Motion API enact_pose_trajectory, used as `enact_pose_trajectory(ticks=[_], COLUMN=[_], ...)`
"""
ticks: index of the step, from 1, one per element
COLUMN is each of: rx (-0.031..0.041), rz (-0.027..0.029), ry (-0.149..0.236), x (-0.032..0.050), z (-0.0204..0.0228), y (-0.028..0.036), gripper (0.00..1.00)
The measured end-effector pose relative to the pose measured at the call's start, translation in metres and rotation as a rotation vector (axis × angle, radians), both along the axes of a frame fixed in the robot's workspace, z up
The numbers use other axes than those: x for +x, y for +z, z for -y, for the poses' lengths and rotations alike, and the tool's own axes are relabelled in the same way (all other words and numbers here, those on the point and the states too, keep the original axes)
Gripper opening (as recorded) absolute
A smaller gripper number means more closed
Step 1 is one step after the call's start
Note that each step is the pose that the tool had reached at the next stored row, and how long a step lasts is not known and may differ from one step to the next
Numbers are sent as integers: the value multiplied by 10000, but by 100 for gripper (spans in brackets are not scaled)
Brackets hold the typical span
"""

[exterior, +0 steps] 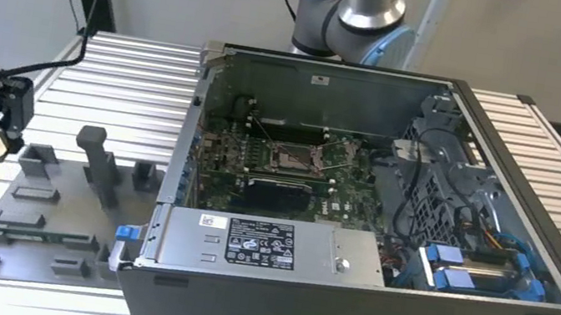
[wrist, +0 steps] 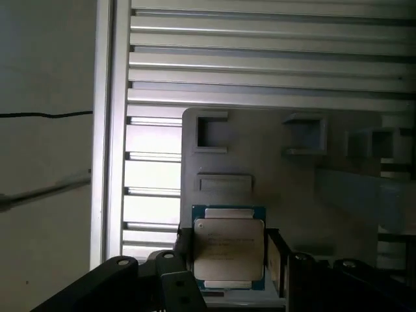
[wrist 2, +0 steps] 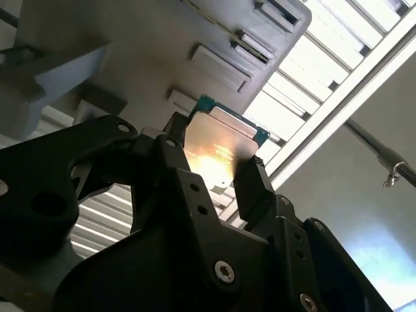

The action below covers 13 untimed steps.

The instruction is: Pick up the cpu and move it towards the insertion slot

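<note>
Gripper state: the gripper (wrist 2: 213, 162) is closed on the cpu, with one black finger (wrist 2: 250, 192) pressed against each of two opposite edges of the chip.
Cpu: the cpu (wrist: 229, 250) is held between the fingers, its silvery lid turned toward the first wrist view. Its green rim is seen in both wrist views.
Fixture plate: the grey fixture plate (wrist: 273, 175), with its pockets and raised blocks, is seen behind the chip. The chip is judged to be lifted clear of it.
Gripper location: in the exterior view the gripper is found at the exterior view's left edge, above the far left part of the plate and well apart from the computer case (exterior: 346, 312).
Insertion slot: the insertion slot (exterior: 293, 157) is seated on the motherboard (exterior: 344, 184) inside the open case; it appears unoccupied.
Progress: the pick-up is judged complete. The transfer is judged hardly begun, as the full span from plate to case is not yet covered.
</note>
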<state>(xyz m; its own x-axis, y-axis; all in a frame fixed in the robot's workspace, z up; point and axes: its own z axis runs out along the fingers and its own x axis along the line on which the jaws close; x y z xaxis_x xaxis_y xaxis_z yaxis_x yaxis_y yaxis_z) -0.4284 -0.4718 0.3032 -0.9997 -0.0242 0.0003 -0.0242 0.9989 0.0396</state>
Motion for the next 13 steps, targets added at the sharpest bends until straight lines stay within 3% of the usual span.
enact_pose_trajectory(ticks=[13], rx=[0], rz=[-1], ry=[0], x=[0], z=[0], y=[590], gripper=[0])
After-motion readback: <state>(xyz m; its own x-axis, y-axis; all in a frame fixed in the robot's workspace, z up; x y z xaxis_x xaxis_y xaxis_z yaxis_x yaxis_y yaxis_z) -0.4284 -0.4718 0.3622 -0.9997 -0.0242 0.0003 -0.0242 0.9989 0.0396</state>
